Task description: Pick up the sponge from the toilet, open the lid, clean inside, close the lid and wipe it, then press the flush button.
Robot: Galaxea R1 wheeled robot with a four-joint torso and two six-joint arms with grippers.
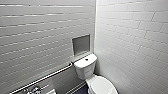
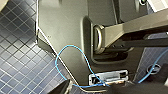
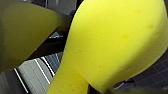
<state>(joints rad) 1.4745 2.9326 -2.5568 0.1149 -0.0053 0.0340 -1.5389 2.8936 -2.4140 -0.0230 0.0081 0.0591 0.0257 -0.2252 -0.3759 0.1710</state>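
The white toilet (image 1: 85, 68) stands in the corner of the tiled walls, in the lower middle of the head view. Its oval lid (image 1: 102, 87) lies down over the bowl. The small dark flush button (image 1: 86, 59) sits in the centre of the tank top. In the right wrist view the bright yellow sponge (image 3: 117, 45) looms very close, pinched at its waist, with my right gripper (image 3: 94, 89) shut on it. My left gripper stands open, and the left wrist view shows nothing held.
A metal grab bar (image 1: 47, 76) runs along the left wall toward the tank. A recessed niche (image 1: 80, 44) sits above the tank. A faucet (image 1: 33, 89) shows at bottom left. A blue cable (image 2: 72, 50) loops over my dark base, above the dark blue tiled floor (image 2: 20, 62).
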